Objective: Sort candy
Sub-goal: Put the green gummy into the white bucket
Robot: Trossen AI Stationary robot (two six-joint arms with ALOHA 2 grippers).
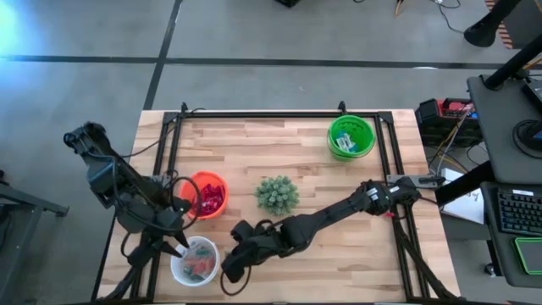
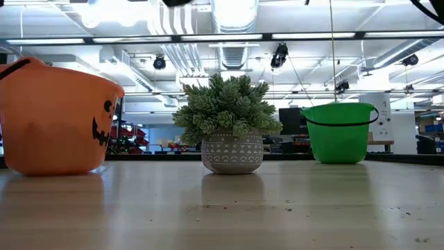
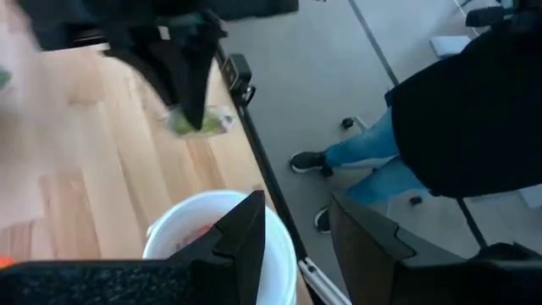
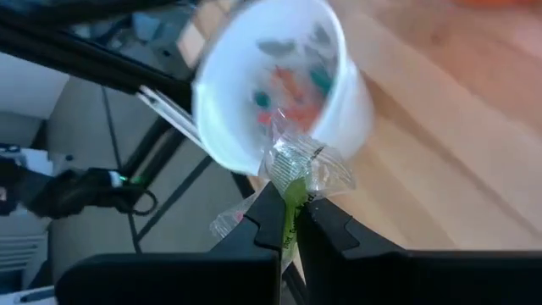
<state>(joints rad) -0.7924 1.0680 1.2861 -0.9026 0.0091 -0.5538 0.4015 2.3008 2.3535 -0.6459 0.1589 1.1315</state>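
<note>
Right gripper [image 4: 288,222]: fingers pinched on a green candy [image 4: 296,174], beside white bowl [image 1: 179,268]. Left gripper [image 1: 176,244]: fingers part-spread, empty, over that bowl. Sorted: reds in orange bowl [image 1: 217,182], some in green bowl [image 1: 366,130]. Left: mixed sweets [image 4: 292,80] in white bowl.

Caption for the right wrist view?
Right gripper shut on a green wrapped candy beside the white bowl of mixed sweets.
</note>
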